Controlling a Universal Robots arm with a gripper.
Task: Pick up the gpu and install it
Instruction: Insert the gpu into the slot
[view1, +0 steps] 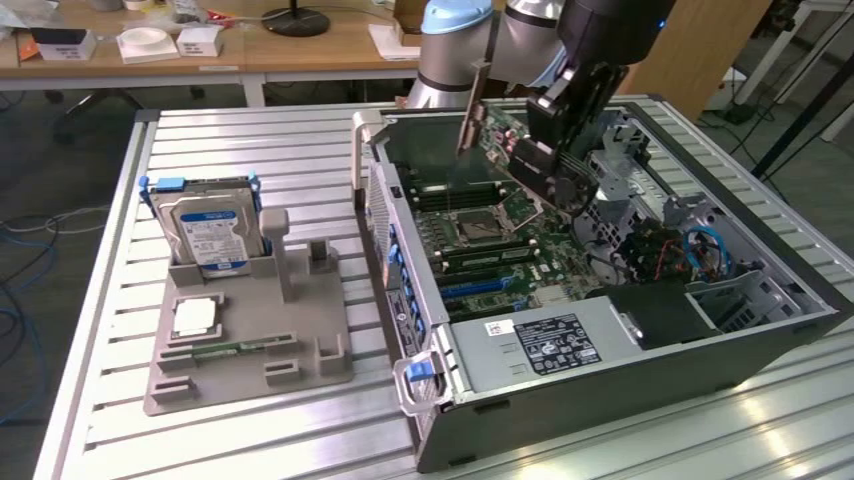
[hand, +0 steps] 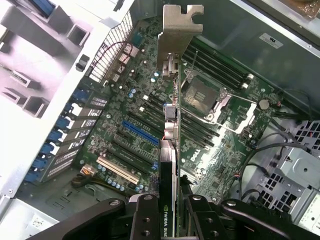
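The gpu (view1: 523, 160) is a thin dark card with a silver bracket (view1: 473, 95) at one end. It hangs tilted over the motherboard (view1: 501, 245) inside the open computer case (view1: 747, 330), clear of the slots. My gripper (view1: 558, 135) is shut on the card's end opposite the bracket. In the wrist view the gpu (hand: 170, 150) shows edge-on between my fingers (hand: 145, 215), bracket (hand: 178, 30) farthest from me. Below it lie the blue slot (hand: 140, 132) and white slot (hand: 117, 170).
On the exterior view's left, a grey fixture (view1: 254, 370) on the slatted metal table (view1: 267, 140) holds an upright blue-labelled hard drive (view1: 210, 232) and a green memory stick (view1: 238, 348). The power supply (view1: 547, 342) sits at the case's near end, with cables (view1: 694, 250) on the exterior view's right.
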